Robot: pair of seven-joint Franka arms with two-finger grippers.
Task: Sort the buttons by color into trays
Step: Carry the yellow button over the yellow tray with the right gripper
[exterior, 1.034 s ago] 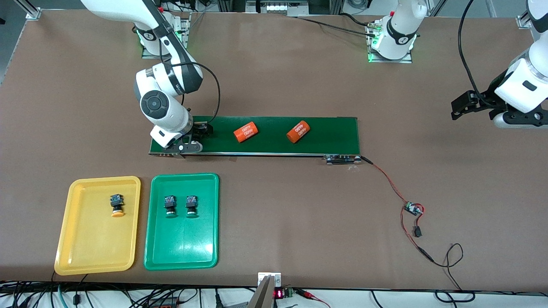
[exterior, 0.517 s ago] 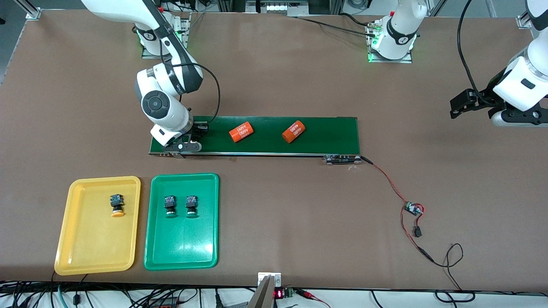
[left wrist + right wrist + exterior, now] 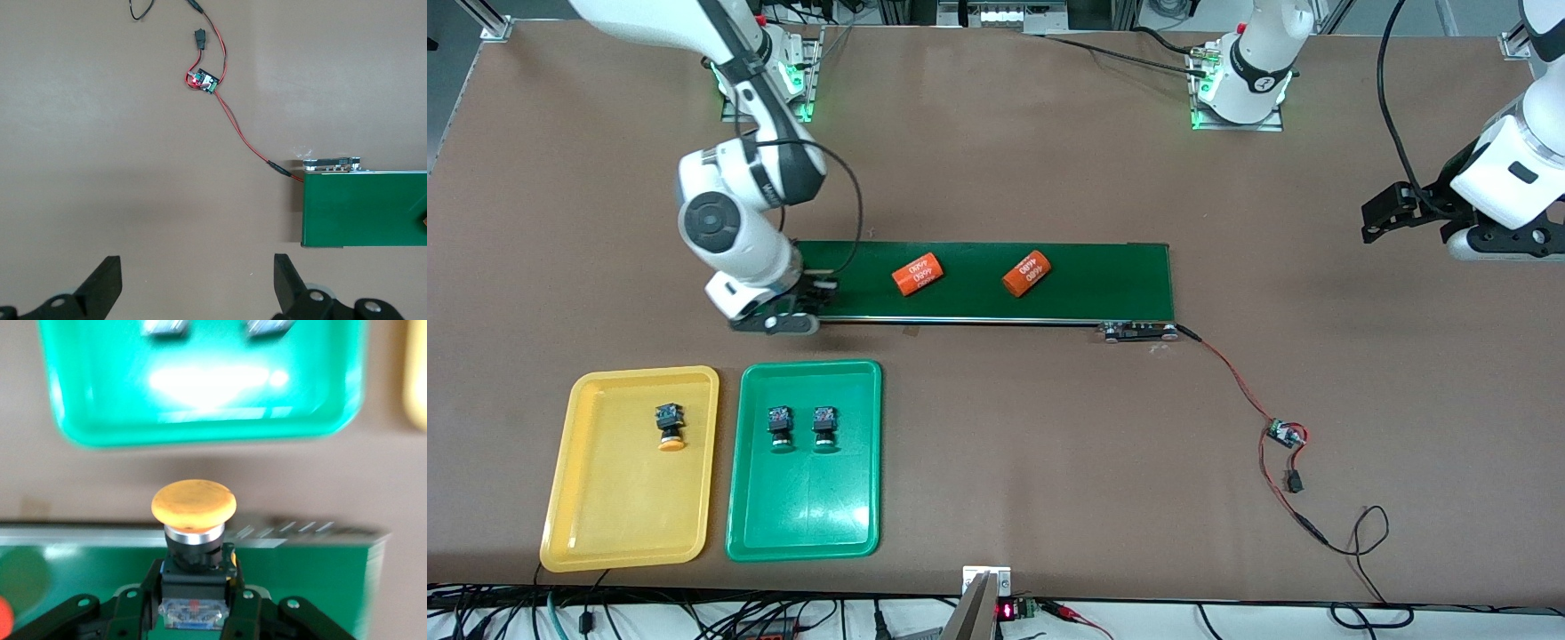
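Orange cylinders [image 3: 918, 274] "4480" shifted toward right gripper [image 3: 818, 289]

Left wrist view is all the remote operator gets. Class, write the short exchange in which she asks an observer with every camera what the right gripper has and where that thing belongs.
Operator: I see only the belt's end and a wire. What does the right gripper have?
Observer: The right gripper is shut on a yellow-orange capped button, over the belt at the right arm's end.
Operator: Does its tray hold anything?
Observer: The yellow tray holds one matching button, lying in the half farther from the front camera.
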